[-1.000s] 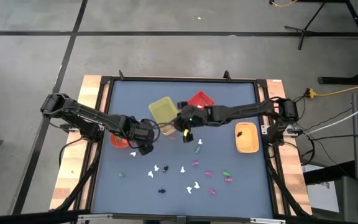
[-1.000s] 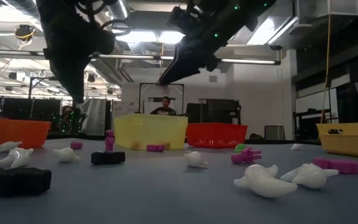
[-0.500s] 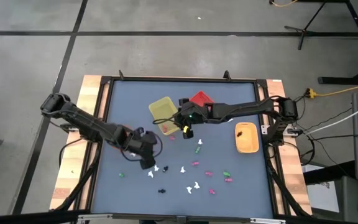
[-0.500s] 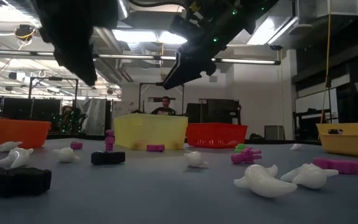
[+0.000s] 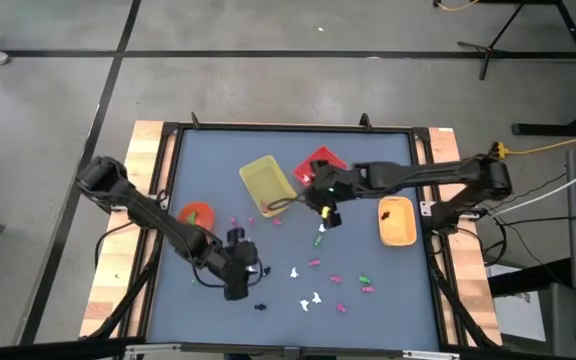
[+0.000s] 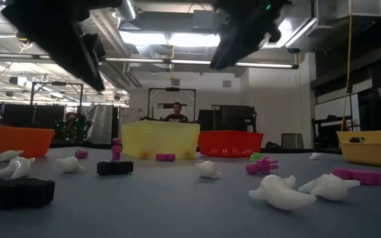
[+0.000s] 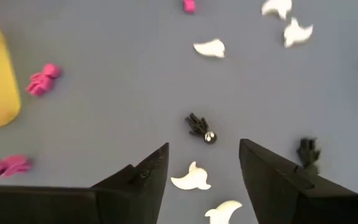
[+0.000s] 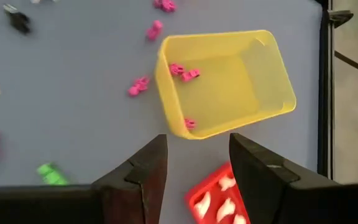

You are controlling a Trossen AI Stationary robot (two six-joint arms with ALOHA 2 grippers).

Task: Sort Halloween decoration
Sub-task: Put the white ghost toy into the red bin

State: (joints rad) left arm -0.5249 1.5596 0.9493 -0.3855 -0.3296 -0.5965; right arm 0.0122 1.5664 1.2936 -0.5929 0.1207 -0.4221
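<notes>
Dozens of tiny Halloween trinkets (image 5: pixel 313 263) lie scattered on the surface in front of the yellow bin (image 5: pixel 266 184). Left tool (image 7: pixel 201 163) hovers there, fingers apart and empty, over crowded white ghosts (image 7: pixel 191 180); it may pinch two. Right tool (image 8: pixel 194 158), apart, hangs beside the bin, whose pink contents its wrist view reveals

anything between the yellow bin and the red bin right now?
No. In the right wrist view the yellow bin and red bin are apart, with only bare table between; the right gripper hovers above that gap.
</notes>
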